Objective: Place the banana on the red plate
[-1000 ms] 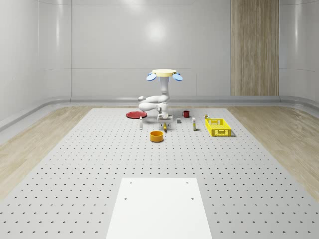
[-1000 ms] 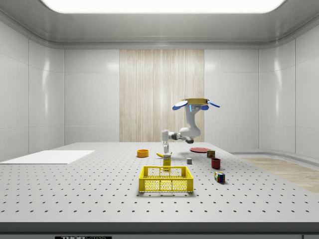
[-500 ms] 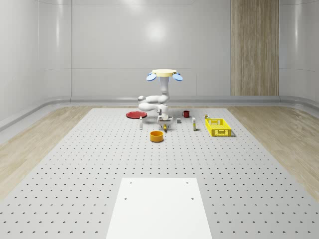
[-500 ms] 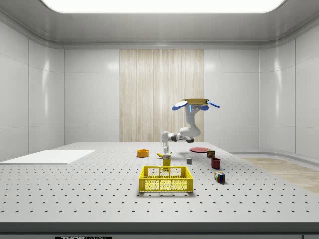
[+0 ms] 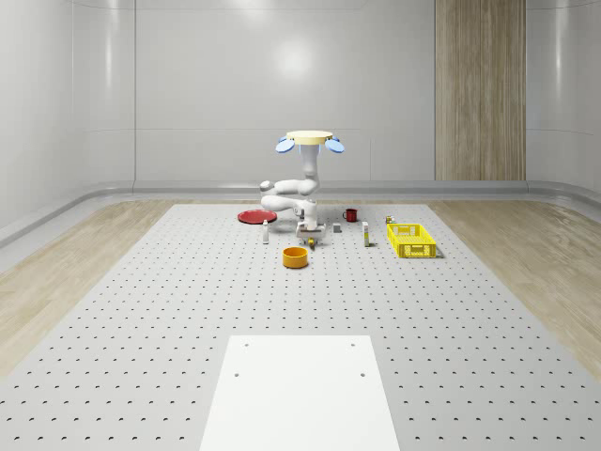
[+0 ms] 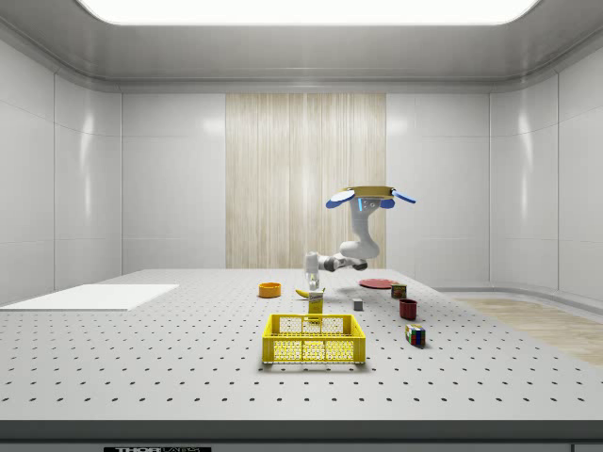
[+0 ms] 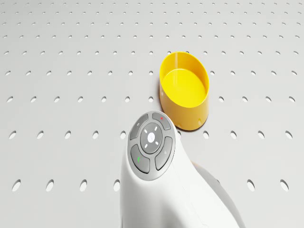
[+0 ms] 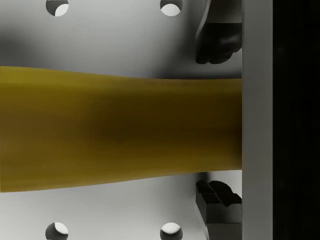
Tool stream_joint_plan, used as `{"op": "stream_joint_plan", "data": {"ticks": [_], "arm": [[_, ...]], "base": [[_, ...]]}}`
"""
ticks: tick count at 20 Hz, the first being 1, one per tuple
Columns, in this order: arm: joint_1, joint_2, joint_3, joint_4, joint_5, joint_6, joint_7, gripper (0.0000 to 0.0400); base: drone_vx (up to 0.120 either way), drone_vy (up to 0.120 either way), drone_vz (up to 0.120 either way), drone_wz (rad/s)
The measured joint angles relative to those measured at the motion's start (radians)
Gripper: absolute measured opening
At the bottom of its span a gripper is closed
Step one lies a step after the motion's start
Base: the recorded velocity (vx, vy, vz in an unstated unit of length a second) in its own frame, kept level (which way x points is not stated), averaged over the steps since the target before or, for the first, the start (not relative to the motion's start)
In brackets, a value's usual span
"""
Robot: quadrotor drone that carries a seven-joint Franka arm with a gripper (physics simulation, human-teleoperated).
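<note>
The banana (image 8: 120, 130) lies on the perforated table and also appears as a small yellow shape (image 6: 303, 294) beside the orange bowl (image 5: 296, 256). My gripper (image 8: 217, 122) hangs straight over it, open, with one finger (image 8: 215, 45) on each side and a narrow gap to the peel. From the whole-scene view the gripper (image 5: 306, 232) sits low over the table, under the hovering drone (image 5: 310, 139). The red plate (image 5: 254, 217) lies flat behind and to the whole-scene view's left of the arm, also seen as the plate (image 6: 377, 283) in the side view.
The yellow bowl (image 7: 184, 90) stands just ahead of the arm's wrist (image 7: 152, 145). A yellow crate (image 5: 411, 240) is at the whole-scene view's right, with a red mug (image 5: 350, 214) behind it. A juice carton (image 6: 316, 303), grey cube (image 6: 358, 304) and colour cube (image 6: 415, 334) stand nearby.
The arm has lowered the gripper closer to the table and the banana. The drone has stayed in place and the objects have not moved.
</note>
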Motion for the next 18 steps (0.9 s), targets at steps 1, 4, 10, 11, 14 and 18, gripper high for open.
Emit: {"op": "stream_joint_plan", "data": {"ticks": [1, 4, 10, 11, 14, 18], "arm": [[-0.001, -0.001, -0.002, 0.001, -0.001, 0.002, 0.0, 0.0259], [0.001, -0.019, 0.01, 0.003, 0.033, 0.026, 0.027, 0.023], [-0.033, -0.049, 0.008, 0.001, 0.023, 0.043, 0.064, 0.0198], [-0.031, -0.05, 0.012, 0.001, 0.025, 0.042, 0.049, 0.0199], [-0.024, -0.049, 0.038, -0.006, 0.047, 0.032, 0.015, 0.0198], [-0.016, -0.046, 0.092, -0.019, 0.096, 0.009, -0.006, 0.0198]], "base": [[0.0, 0.0, 0.0, 0.0], [0.0, 0.0, 0.0, 0.0], [0.0, 0.0, 0.0, 0.0], [0.0, 0.0, 0.0, 0.0], [0.0, 0.0, 0.0, 0.0], [0.0, 0.0, 0.0, 0.0]]}}
